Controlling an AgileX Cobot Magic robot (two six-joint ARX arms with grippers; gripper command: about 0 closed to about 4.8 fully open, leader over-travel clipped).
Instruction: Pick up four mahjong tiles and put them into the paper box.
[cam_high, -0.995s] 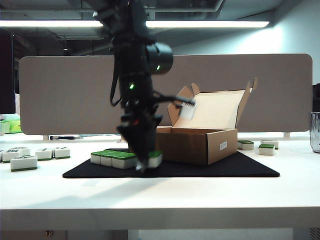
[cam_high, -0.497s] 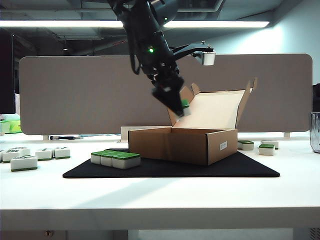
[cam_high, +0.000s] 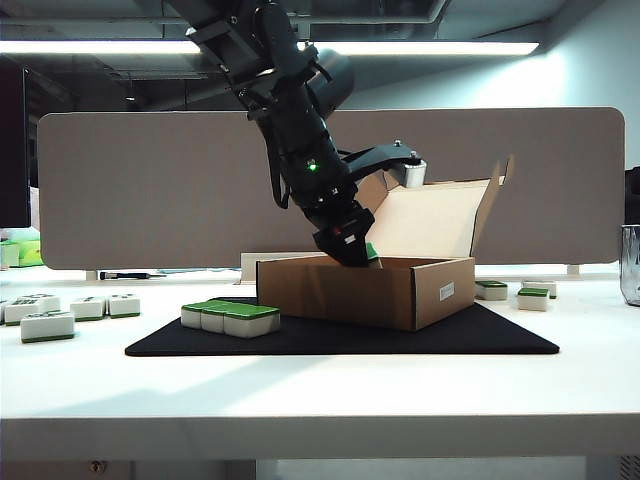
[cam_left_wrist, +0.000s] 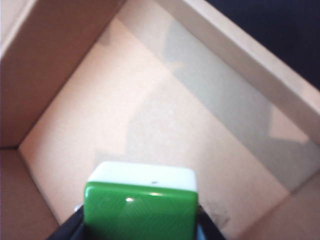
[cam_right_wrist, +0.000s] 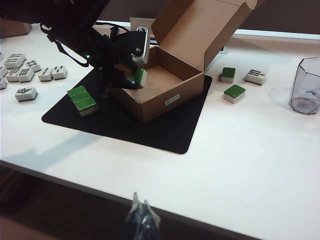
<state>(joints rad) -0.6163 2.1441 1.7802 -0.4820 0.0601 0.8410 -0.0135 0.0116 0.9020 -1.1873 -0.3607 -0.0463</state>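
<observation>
green-backed tile (cam_left_wrist: 140, 212) over open brown paper box (cam_high: 365, 290), three tiles (cam_high: 230, 317) on mat

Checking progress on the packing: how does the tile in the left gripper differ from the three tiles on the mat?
The held tile hangs tilted over the box in the left gripper; the three tiles lie flat in a row on the black mat, untouched. All share green backs and white bodies.
</observation>
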